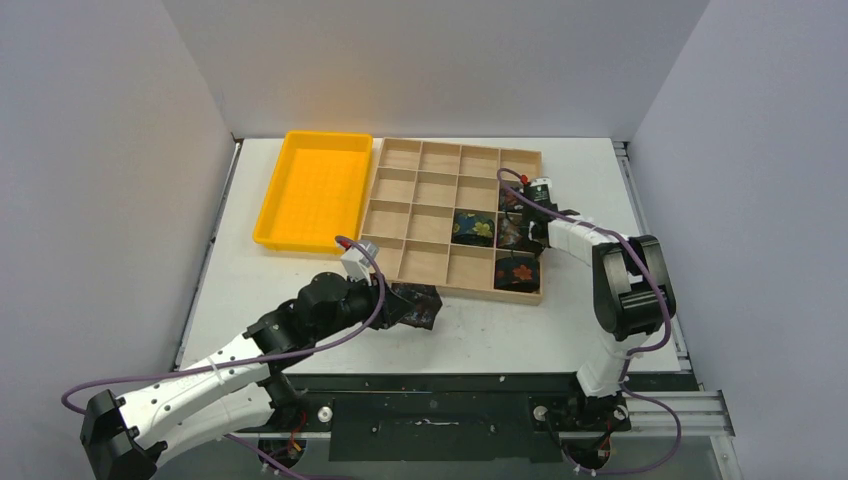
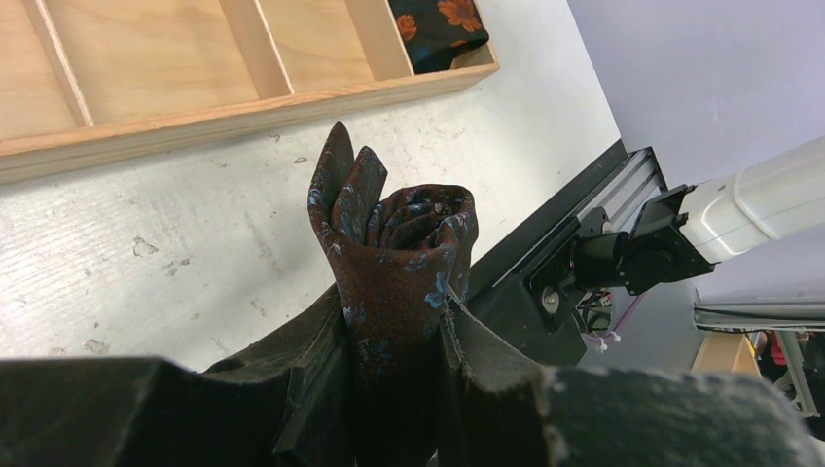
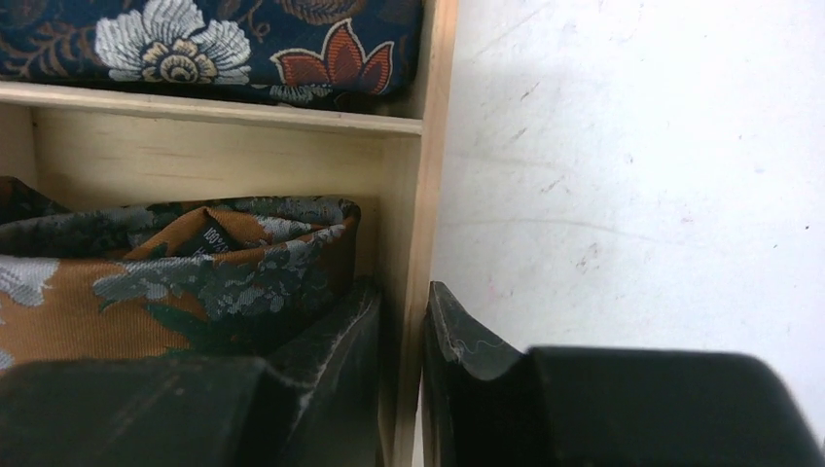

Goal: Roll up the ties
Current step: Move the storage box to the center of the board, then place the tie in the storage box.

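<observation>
Nearest, the left claw (image 2: pixel 394 309) is clamped on a rolled tie (image 2: pixel 404 243) over the tabletop (image 2: pixel 146 224), just short of the wooden tray (image 2: pixel 243 109), probably to keep it wound. The right claw (image 3: pixel 401 316) pinches the tray's outer wall beside an orange tie (image 3: pixel 146 287), seemingly steadying it.

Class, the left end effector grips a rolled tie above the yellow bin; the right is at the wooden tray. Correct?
No. The left end effector grips the rolled tie above the bare table beside the wooden tray, not the yellow bin; see the top external view.
</observation>
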